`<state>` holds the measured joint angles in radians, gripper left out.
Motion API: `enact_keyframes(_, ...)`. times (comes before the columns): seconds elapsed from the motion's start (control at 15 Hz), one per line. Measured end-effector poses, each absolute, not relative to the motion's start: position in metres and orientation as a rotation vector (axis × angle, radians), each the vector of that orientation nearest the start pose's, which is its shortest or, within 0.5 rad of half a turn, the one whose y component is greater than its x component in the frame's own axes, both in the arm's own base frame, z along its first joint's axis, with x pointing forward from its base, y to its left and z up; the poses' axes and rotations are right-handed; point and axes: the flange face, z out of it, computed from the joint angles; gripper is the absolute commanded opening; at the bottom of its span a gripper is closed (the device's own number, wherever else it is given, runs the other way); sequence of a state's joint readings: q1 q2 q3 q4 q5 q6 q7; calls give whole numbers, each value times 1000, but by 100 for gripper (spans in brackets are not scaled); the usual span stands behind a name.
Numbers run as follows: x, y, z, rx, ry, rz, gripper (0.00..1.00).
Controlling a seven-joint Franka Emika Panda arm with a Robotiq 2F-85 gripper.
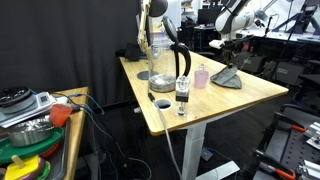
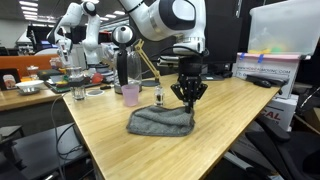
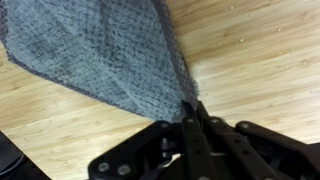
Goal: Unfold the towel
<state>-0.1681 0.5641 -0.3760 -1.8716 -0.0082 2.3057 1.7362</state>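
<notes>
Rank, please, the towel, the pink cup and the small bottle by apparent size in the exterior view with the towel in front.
1. towel, largest, though nearest the camera.
2. pink cup.
3. small bottle, smallest.

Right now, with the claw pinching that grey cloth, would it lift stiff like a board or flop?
Probably floppy: the towel sags in folds away from the corner pinched by the gripper. Likely light, since one corner pinch tents it. Its nubbly weave should resist slipping.

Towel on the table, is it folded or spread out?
Not spread: the towel lies in a rumpled heap, one corner pinched in the shut hand.
</notes>
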Motion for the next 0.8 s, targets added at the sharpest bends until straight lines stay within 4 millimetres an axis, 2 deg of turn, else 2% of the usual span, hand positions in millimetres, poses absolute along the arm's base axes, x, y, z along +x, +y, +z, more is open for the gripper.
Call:
enact_keyframes(0.33, 545, -315, 230, -1470, 3066, -153, 1)
enact_keyframes(0.8, 562, -296, 240, -1491, 3102, -315, 1)
